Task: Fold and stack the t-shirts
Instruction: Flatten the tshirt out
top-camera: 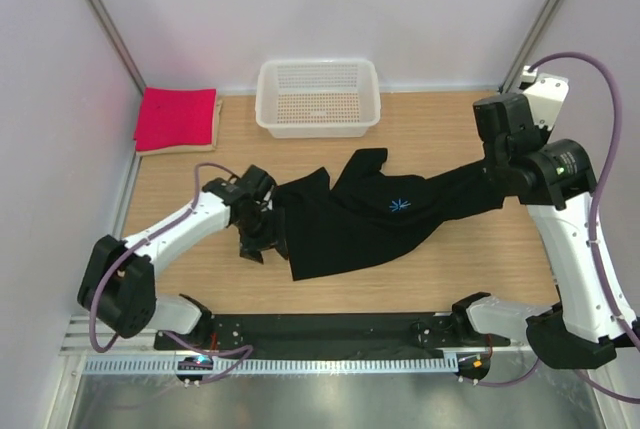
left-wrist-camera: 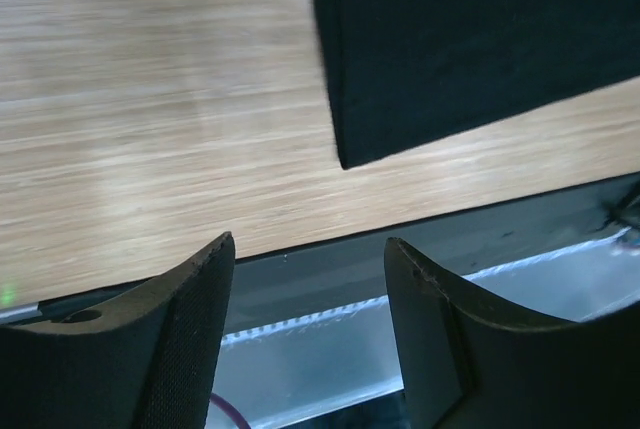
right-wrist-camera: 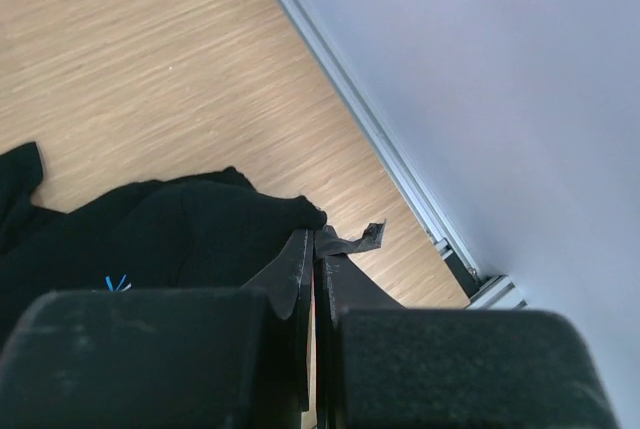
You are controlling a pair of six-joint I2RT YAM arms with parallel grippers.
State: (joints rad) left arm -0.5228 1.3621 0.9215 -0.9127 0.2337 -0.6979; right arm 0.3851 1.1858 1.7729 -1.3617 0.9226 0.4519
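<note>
My top camera looks down over the whole bench; both wrist cameras sit close, sharing the black t-shirt.

A light wooden table. A black shirt lies rumpled across its middle, a small blue mark facing up. A white mesh basket stands at the far edge. In the far left corner lies a folded beige shirt, with a folded pink-red shirt on top.

White arms, black joints, purple cables
</note>
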